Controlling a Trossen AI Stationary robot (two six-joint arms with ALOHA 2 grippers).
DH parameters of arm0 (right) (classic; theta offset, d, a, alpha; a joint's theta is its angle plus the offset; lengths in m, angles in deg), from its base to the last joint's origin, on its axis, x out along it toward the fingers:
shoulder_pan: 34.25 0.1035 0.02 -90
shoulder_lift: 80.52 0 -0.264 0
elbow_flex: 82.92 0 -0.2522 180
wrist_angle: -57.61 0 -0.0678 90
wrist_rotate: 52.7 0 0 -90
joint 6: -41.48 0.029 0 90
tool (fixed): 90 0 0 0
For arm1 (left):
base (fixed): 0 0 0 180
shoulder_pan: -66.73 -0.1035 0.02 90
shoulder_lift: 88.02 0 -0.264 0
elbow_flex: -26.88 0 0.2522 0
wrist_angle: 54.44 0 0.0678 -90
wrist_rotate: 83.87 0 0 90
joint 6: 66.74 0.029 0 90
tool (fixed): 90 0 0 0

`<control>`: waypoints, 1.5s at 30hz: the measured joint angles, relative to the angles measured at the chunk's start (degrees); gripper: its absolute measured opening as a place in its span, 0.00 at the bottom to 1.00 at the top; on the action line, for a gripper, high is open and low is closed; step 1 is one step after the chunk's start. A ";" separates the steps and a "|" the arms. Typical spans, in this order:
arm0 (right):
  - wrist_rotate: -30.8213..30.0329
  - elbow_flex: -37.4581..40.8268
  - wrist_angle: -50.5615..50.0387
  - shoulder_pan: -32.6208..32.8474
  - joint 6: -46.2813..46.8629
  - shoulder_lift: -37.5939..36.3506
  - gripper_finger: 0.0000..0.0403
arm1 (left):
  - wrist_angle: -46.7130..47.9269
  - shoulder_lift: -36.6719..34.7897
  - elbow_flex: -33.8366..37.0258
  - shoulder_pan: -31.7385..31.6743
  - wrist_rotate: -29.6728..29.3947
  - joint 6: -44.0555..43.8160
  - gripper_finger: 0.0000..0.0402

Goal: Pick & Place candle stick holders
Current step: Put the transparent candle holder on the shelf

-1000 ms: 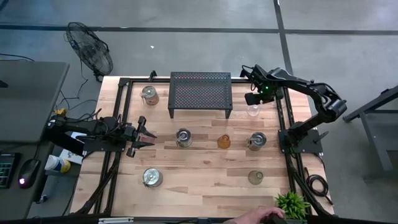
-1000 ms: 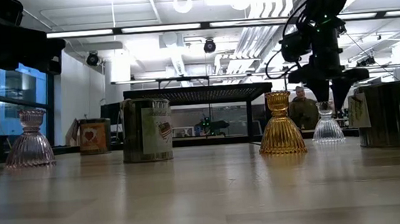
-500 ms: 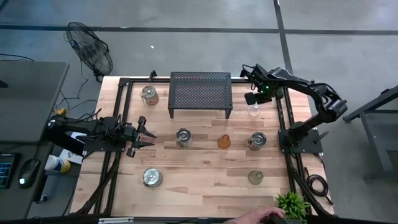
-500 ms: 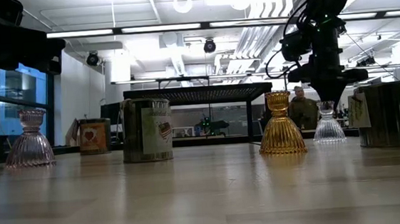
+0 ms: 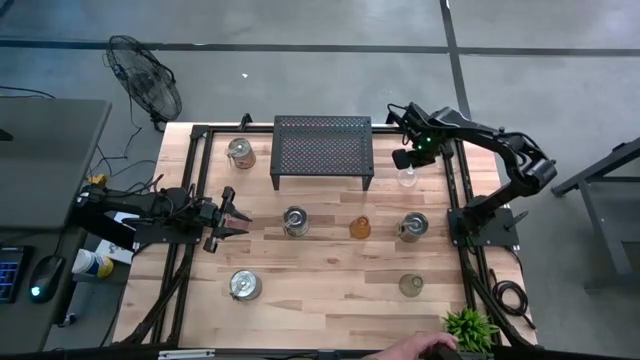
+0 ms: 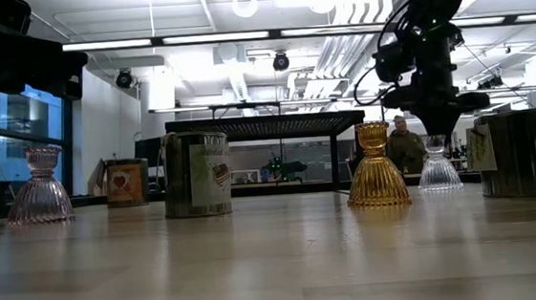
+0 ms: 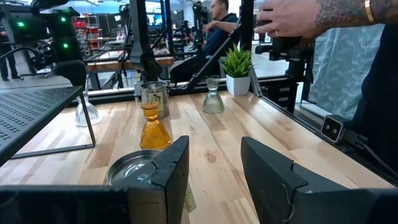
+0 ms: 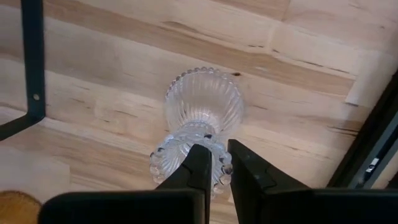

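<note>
A clear glass candle stick holder (image 5: pixel 407 179) stands on its wide ribbed base at the table's far right, beside the black stand. My right gripper (image 8: pixel 219 168) is above it, pointing down and shut on its top. Other things stand on the table: silvery cans (image 5: pixel 240 152) (image 5: pixel 295 221) (image 5: pixel 413 227), an amber holder (image 5: pixel 360 228) and a greenish one (image 5: pixel 411 285). My left gripper (image 5: pixel 236 215) waits open and level at the table's left, with a silvery can (image 7: pixel 134 171) just ahead of it. My right gripper holds the clear holder by the beaded rim of its top cup (image 8: pixel 225 167), coming from above and pointing down. The rim runs between the two fingers: one finger (image 8: pixel 198 163) is over the cup's mouth and the other is outside it. The holder stands upright, with its base (image 6: pixel 440 177) on the table.
The black perforated stand (image 5: pixel 323 152) sits at the far middle. A small potted plant (image 5: pixel 468 327) is at the near right corner, with a person's hand (image 5: pixel 420 347) at the near edge beside it. Black frame rails (image 5: pixel 462 215) run along both table sides.
My right gripper has shut on the top of the clear holder; its fingers stood apart on either side of the cup a second ago. The holder stays upright on the table where it was.
</note>
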 joint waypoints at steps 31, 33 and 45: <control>11.23 -2.59 -2.36 -0.69 -7.80 -12.07 0.04 | 0.00 -0.02 -0.02 0.00 0.00 0.00 0.36; 12.71 -2.65 -2.36 -0.69 -9.07 -12.98 0.04 | 0.00 0.00 0.00 0.00 0.00 0.00 0.36; 11.70 -10.09 -4.00 -0.65 -7.71 -14.13 0.04 | 0.00 0.00 0.00 -0.02 0.00 0.00 0.36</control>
